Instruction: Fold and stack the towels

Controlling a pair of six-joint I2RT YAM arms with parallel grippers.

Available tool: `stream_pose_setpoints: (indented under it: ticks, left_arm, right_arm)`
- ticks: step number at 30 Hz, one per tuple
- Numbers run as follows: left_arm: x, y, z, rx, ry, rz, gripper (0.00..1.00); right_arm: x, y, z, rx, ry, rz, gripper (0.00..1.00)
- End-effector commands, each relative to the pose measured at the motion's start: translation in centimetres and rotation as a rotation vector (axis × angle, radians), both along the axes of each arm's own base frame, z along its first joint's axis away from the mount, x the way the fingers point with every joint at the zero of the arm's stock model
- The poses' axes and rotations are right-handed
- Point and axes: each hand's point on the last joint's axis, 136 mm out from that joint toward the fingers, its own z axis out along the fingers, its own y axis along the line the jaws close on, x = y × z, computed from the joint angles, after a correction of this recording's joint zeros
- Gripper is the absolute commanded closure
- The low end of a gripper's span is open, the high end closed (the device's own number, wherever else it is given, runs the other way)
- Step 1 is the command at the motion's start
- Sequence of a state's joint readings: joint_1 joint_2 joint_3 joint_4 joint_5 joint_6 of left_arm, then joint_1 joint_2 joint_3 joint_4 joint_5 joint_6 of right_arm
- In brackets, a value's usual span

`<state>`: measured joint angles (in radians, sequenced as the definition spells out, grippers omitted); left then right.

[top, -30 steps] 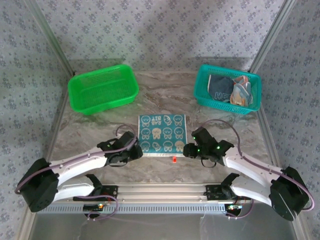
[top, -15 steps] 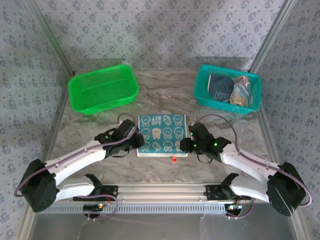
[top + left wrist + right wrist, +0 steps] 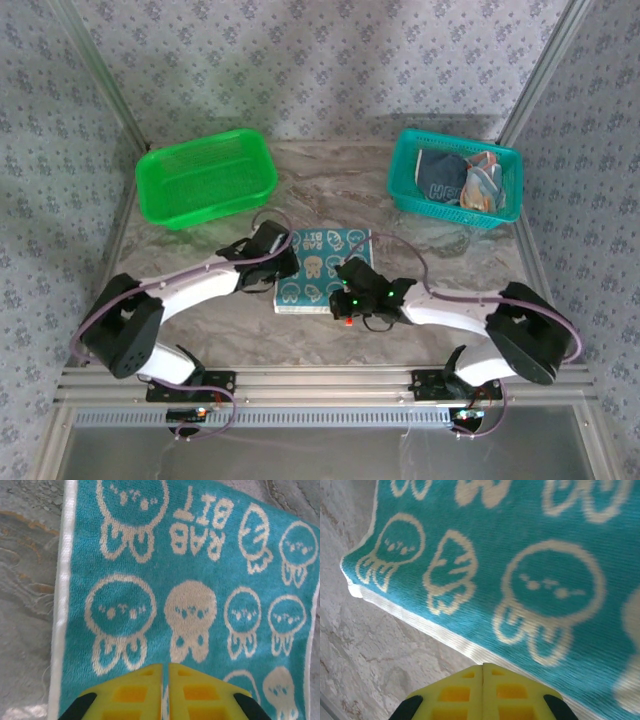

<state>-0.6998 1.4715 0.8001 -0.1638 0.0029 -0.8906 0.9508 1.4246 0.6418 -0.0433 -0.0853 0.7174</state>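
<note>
Now both arms have swung inward from the near corners of the towel, where they stood a second ago, and their jaws have closed or nearly closed on the way. Nearest, the right gripper (image 3: pixel 482 674) sits at the near hem of the teal towel (image 3: pixel 322 245). Its yellow pads are pressed together above the white border and seem to hold nothing. The left gripper (image 3: pixel 162 675) has come in over the towel's left side, pads nearly together with a thin sliver of the teal cloth below showing between them.

The towel lies mid-table, just beyond the arm bases. It is roughly square, so no long axis stands out. Its edges run parallel to the near edge of the table (image 3: pixel 330 180), and its lettering sits along the far edge, upside down from above. From above, the right arm covers its near right part.

Farther back, well apart from the towel, stand a green basket (image 3: pixel 160 205) on the left and a teal basket (image 3: pixel 400 190) on the right. The teal one holds a slate-blue towel (image 3: pixel 440 178) and a light blue towel (image 3: pixel 487 185), bunched together.
</note>
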Motion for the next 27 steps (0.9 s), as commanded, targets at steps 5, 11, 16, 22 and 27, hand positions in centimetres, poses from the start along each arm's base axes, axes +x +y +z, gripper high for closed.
stream_pose_setpoints:
  ticks: [5,11,16,22,27]
  left_arm:
    - [3.2,-1.9,1.1,-0.024,-0.049,0.000,0.91]
    - [4.3,-2.9,-0.3,-0.023,-0.024,0.005,0.90]
    - [5.6,-3.5,-1.9,0.008,-0.015,0.019,0.91]
    - [7.8,-2.3,-4.8,0.099,0.005,0.069,0.94]
    - [10.0,-0.1,-5.9,0.166,0.005,0.103,0.97]
  right_arm:
    - [1.9,3.9,0.2,0.054,-0.038,0.018,1.00]
    - [2.4,3.3,-2.4,-0.030,-0.055,0.017,1.00]
    - [1.4,2.2,-4.5,-0.076,-0.032,0.025,1.00]
    - [0.8,2.1,-4.8,-0.087,-0.021,0.053,1.00]
    - [-0.1,1.5,-5.2,-0.100,0.003,0.073,1.00]
